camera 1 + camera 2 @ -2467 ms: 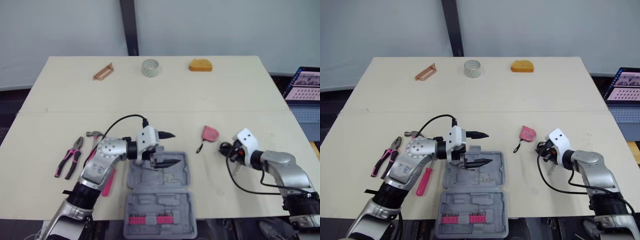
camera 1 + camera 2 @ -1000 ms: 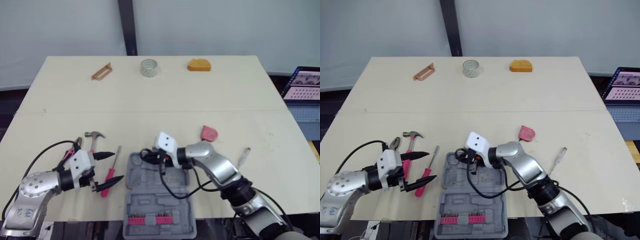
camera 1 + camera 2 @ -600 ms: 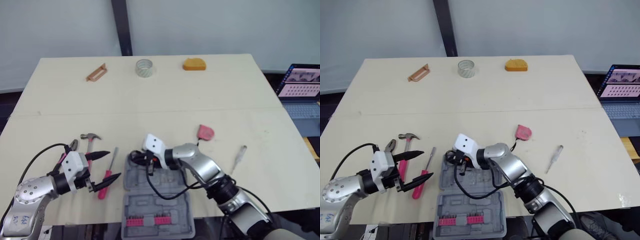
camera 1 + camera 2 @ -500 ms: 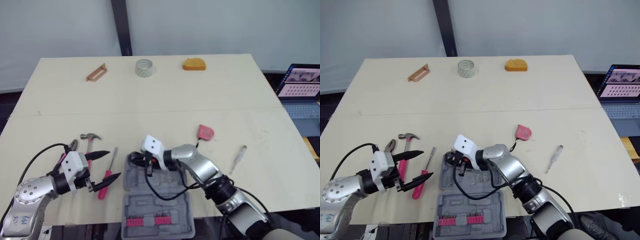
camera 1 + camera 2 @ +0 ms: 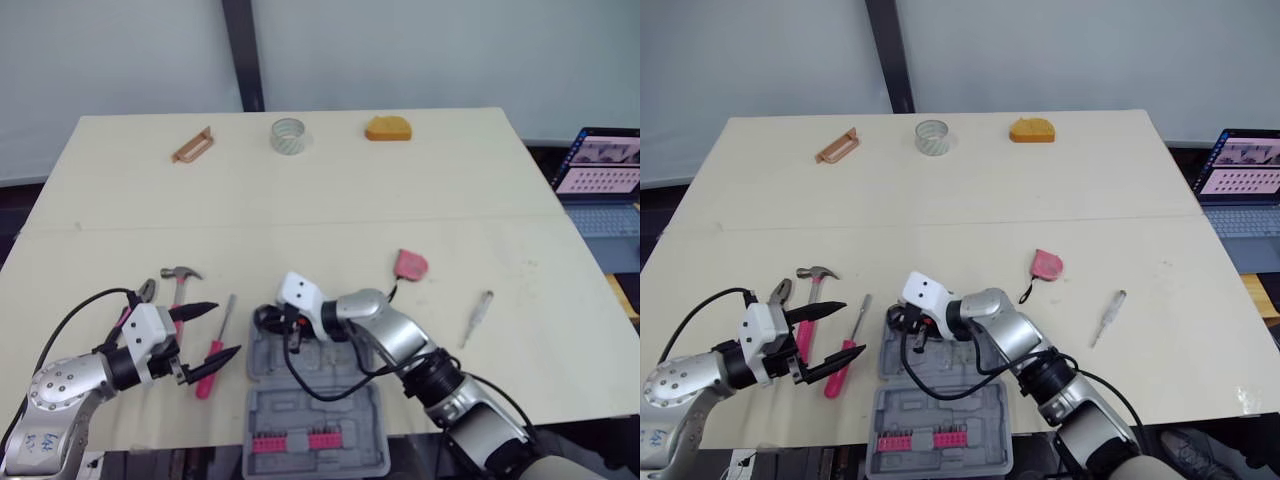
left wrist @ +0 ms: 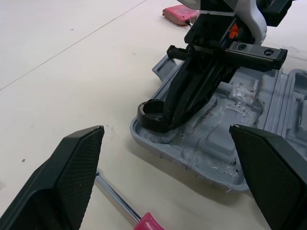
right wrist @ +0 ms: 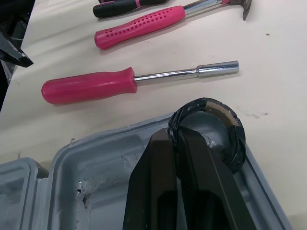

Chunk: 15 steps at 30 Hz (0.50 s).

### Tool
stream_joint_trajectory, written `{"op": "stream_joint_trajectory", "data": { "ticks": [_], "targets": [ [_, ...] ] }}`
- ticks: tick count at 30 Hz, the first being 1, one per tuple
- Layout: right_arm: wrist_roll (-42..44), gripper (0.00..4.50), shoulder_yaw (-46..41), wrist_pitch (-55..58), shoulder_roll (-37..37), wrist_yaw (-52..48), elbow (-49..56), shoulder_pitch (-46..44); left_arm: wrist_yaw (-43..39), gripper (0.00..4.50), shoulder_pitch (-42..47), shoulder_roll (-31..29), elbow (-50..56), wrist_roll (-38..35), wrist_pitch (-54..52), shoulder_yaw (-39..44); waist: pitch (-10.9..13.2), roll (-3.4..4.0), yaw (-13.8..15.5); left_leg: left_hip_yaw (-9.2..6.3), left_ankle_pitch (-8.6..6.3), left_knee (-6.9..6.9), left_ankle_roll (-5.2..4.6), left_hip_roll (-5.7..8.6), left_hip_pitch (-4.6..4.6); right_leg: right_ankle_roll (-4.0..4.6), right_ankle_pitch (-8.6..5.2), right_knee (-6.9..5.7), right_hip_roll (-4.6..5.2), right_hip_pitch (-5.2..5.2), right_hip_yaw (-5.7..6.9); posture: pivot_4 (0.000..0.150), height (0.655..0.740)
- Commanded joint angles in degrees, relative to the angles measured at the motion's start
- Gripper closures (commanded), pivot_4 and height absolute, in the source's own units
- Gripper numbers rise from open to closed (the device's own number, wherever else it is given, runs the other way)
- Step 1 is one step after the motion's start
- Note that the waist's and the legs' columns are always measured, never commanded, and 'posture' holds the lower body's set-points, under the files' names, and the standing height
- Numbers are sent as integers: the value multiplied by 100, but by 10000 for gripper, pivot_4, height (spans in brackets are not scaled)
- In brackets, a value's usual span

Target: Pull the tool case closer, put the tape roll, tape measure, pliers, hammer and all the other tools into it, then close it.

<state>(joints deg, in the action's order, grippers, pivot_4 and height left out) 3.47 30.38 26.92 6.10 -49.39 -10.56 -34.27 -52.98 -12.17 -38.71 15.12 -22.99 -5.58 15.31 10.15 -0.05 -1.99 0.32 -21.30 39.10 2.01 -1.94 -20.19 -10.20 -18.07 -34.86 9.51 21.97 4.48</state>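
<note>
The left gripper point(image 5: 226, 330), fingers spread and empty, has pulled back off the open tool case point(image 5: 310, 400) and hovers by the pink screwdriver point(image 7: 89, 85). The right gripper point(image 7: 176, 139), pinched on the black tape roll point(image 7: 225, 129), has crossed to the case's far-left corner, so the roll looks ready to be dropped in. The orange mark point(image 6: 233, 31) on that gripper is unreadable.

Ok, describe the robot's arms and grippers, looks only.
The left arm and right arm are rounded silver metal segments. Each ends in a white wrist block and carries a looping black cable. Each gripper has two black tapered fingers. The left gripper has cross-hatched pads. The right gripper has a black body with an orange-red mark.
</note>
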Motion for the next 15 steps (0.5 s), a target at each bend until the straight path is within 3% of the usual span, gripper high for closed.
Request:
{"op": "stream_joint_trajectory", "data": {
  "ticks": [1,15],
  "targets": [
    [11,44811,26,-113,-109,-69,58,-67,33,0,-57,-65,203,-75,-1,163,0,0,-1,0,0,0,0,0,0,0,0,0,0,0,0,1500,7400],
    [-93,44811,110,-81,-115,-79,-30,-49,48,0,13,-119,198,-63,-113,141,0,0,-1,0,0,0,0,0,0,0,0,-1,0,1,0,1500,7400]
  ]
}}
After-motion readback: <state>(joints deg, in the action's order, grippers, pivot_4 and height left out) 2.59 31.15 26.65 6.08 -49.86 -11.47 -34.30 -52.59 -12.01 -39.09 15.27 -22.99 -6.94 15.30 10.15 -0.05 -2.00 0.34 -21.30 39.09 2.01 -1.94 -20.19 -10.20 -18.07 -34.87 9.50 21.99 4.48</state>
